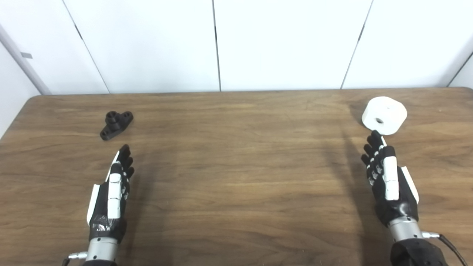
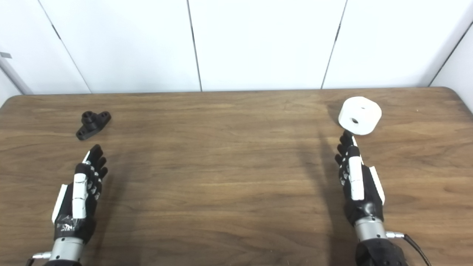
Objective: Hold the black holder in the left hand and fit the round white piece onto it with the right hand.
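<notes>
The black holder [image 1: 116, 125] lies on the wooden table [image 1: 236, 177] at the far left, with a raised round post and two side lugs. My left hand [image 1: 114, 188] is open and empty, fingers stretched out, just short of the holder and a little to its right. The round white piece [image 1: 384, 115], a thick disc with a centre hole, lies at the far right. My right hand [image 1: 386, 177] is open and empty, its fingertips close to the near edge of the white piece; I cannot tell whether they touch. The same layout shows in the right eye view.
White wall panels [image 1: 288, 44] stand behind the table's far edge. The table's rounded far corners show at left and right. Bare wood lies between the two hands.
</notes>
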Motion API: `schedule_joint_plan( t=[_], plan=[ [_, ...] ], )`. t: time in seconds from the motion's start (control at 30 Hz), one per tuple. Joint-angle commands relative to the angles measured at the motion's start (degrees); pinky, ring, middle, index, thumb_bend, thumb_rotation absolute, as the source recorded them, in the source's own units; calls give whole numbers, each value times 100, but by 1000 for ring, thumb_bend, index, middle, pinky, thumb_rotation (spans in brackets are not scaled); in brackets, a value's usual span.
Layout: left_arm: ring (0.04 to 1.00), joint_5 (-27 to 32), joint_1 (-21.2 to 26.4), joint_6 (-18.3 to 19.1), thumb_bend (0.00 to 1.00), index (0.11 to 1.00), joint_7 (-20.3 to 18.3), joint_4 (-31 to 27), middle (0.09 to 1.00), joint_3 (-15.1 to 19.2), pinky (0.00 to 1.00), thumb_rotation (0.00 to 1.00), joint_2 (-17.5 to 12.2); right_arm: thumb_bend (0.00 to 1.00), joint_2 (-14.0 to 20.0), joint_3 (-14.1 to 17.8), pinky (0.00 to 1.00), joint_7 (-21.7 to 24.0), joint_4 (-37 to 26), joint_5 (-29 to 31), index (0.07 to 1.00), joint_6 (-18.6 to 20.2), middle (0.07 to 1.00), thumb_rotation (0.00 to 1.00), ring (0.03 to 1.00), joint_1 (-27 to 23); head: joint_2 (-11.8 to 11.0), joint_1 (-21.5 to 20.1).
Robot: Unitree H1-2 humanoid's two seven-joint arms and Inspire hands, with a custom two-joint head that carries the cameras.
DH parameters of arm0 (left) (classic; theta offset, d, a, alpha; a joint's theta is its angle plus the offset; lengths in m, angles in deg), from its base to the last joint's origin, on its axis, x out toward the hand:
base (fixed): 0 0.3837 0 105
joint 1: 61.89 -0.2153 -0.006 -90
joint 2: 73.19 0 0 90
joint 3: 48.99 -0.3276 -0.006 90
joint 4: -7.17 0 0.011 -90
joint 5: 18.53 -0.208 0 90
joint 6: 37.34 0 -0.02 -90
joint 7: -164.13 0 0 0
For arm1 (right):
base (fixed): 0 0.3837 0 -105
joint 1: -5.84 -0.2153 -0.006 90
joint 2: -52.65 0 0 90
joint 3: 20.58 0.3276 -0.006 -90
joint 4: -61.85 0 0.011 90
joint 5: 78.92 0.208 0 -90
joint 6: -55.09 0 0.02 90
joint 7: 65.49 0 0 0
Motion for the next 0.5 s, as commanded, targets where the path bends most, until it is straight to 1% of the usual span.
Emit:
schedule_joint_plan(
  t=[0.0,0.3,0.37,0.43,0.47],
  plan=[
    [1000,60,81,-112,554,989,-1,-141,1000,14,1000,1000,-68,588,53,4,1000,21,-166,17,1000,-153,1000,1000,1000,-89,-4,-8],
    [1000,4,64,-156,546,984,12,-149,1000,-12,1000,1000,-58,578,63,18,1000,24,-179,19,1000,-154,1000,1000,1000,-73,-36,61],
    [1000,-7,55,-133,548,980,32,-173,1000,-17,1000,1000,-38,586,83,21,1000,31,-168,10,1000,-150,1000,1000,1000,-66,-53,116],
    [1000,-45,44,-153,548,975,49,-175,1000,-39,1000,1000,-12,587,116,32,1000,46,-152,4,1000,-181,1000,1000,1000,-52,-139,338],
    [1000,-65,39,-168,552,972,55,-172,1000,-52,1000,1000,-2,584,131,39,1000,53,-146,6,1000,-198,1000,1000,1000,-45,-156,370]
  ],
)
